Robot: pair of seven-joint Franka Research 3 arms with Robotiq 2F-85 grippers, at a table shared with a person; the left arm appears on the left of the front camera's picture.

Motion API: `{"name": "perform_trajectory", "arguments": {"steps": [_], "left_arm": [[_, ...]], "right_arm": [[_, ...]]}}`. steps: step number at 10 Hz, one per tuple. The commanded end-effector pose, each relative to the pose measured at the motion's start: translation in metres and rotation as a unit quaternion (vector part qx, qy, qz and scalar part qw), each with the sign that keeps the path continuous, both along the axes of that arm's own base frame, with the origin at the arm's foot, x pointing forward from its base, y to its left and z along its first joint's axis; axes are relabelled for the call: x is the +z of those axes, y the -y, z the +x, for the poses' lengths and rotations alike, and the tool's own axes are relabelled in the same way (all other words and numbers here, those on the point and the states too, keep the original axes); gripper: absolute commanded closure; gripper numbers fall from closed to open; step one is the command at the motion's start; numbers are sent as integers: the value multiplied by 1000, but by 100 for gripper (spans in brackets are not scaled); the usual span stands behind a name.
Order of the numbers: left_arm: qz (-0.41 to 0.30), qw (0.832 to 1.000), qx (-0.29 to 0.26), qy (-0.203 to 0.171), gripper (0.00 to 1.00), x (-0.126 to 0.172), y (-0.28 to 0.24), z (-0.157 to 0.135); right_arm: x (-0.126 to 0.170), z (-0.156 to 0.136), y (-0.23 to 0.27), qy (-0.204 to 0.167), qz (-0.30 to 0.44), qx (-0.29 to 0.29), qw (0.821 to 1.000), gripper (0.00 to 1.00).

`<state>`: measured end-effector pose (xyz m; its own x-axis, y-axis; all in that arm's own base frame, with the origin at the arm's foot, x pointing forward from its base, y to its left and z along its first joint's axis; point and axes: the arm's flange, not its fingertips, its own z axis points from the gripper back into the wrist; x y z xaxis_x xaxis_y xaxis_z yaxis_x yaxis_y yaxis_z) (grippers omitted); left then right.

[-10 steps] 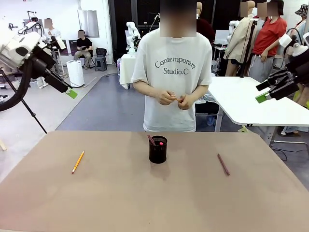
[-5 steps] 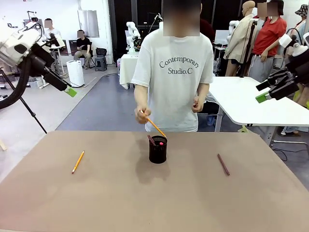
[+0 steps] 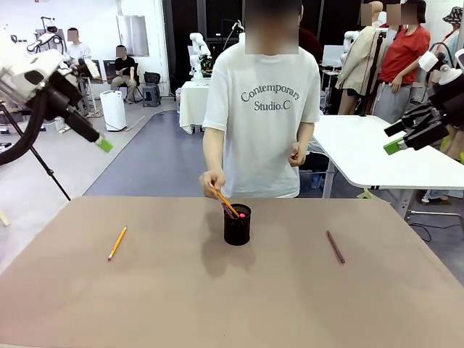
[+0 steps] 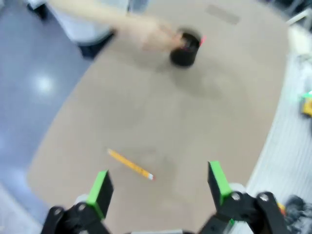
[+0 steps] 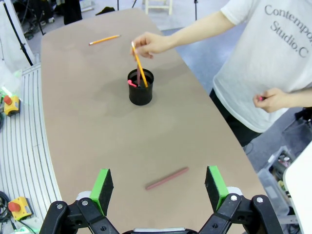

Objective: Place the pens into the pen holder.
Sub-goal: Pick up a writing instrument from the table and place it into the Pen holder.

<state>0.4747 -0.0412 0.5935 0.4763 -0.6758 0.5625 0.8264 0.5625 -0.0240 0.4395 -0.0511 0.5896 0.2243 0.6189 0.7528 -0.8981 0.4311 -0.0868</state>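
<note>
Room and backdrop, open lab hall.
On my feed a tan table top [image 3: 217, 304] spans the foreground, and bare grey-blue floor [image 3: 156, 156] runs back beyond it. The left wrist view shows a soft glare patch [image 4: 44, 84] on that floor. A white table [image 3: 370, 156] stands at the right and a small white-draped table [image 3: 190, 101] farther back. A white boxy unit [image 3: 114, 109] sits at the left, near a seated person [image 3: 127, 69]. The back wall [image 3: 185, 29] is dark. Lighting looks even.
</note>
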Motion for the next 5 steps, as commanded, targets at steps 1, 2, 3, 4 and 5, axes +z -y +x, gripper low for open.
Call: {"name": "perform_trajectory", "arguments": {"steps": [1, 2, 3, 4, 5], "left_arm": [[95, 990, 48, -94, 0, -26, 9, 8], [108, 985, 84, -105, 0, -42, 16, 6], [121, 974, 160, -109, 0, -53, 22, 6], [139, 960, 225, -95, 0, -66, 24, 7], [127, 948, 263, -128, 0, -79, 28, 0]], "right_arm": [[1, 0, -1, 6, 7, 3, 1000, 0], [1, 0, -1, 6, 7, 3, 1000, 0], [1, 0, -1, 6, 7, 3, 1000, 0], [1, 0, -1, 6, 7, 3, 1000, 0], [1, 0, -1, 6, 7, 3, 1000, 0]]}}
